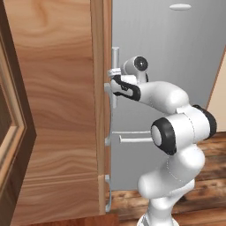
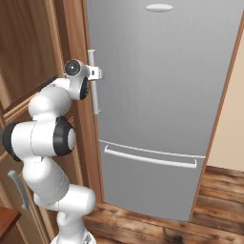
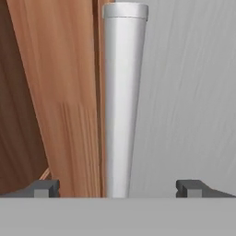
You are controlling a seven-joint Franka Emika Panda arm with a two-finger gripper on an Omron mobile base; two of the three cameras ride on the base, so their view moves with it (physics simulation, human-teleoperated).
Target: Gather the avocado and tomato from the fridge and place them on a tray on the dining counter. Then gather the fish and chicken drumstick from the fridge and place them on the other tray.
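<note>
The fridge [image 1: 176, 53] [image 2: 167, 86] is a tall grey appliance, and its door is shut. Its vertical bar handle [image 1: 115, 56] [image 2: 95, 97] [image 3: 122, 92] runs along the door's left edge. My gripper [image 1: 112, 80] [image 2: 96, 72] [image 3: 119, 189] is open. Its jaws stand on either side of the handle near the handle's upper end. In the hand view, one fingertip [image 3: 44, 188] is left of the bar and the other is right of it, neither touching. The avocado, tomato, fish, chicken drumstick, trays and dining counter are out of view.
A tall wooden cabinet [image 1: 57, 110] [image 2: 28, 47] stands right against the fridge's left side. The fridge's lower drawer has a horizontal bar [image 1: 134, 139] [image 2: 150, 159]. Wood-plank floor [image 2: 190, 214] lies in front, and a beige wall [image 2: 228, 119] is to the right.
</note>
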